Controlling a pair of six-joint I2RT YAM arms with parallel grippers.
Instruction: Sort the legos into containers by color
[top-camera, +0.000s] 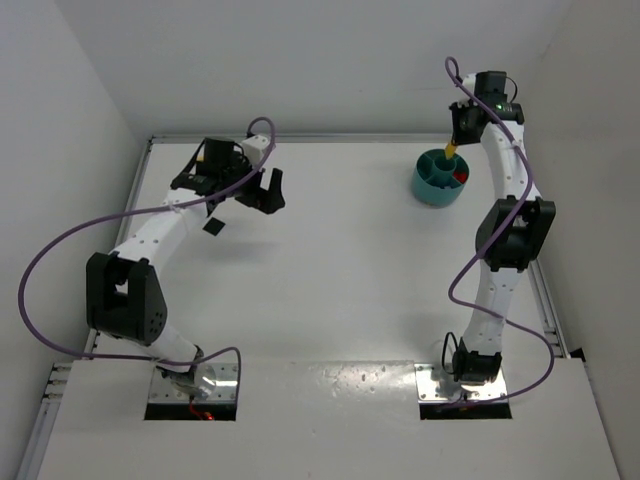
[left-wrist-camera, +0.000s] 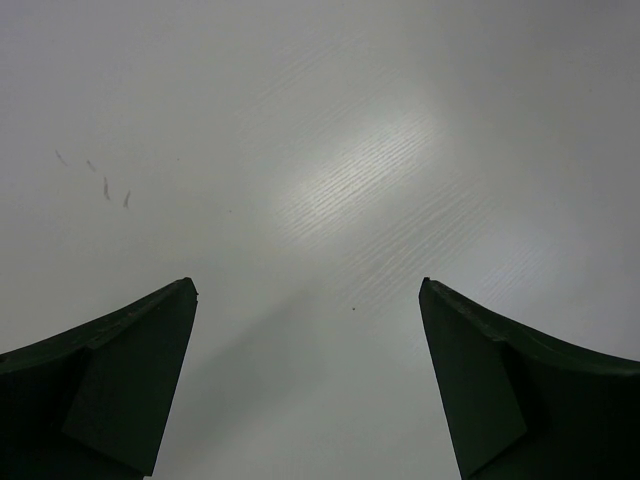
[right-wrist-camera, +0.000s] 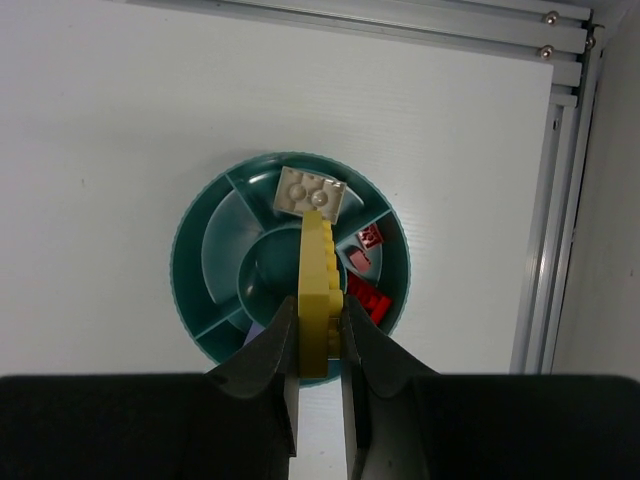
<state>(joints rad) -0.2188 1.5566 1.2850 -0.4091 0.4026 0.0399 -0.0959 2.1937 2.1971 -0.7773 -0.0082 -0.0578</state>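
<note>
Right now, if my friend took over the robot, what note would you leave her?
Left tool: open, holding nothing, over the white table.
Right tool: shut on a long yellow plastic lego brick, above the round teal plastic divided dish.
Done: small red plastic bricks lie in one compartment, a pale flat brick in the next.
Left: drop the yellow brick in a free compartment.

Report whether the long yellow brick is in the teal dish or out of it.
Out: the right gripper is shut on the long yellow plastic brick, holding it over the round teal plastic compartmented dish.
</note>
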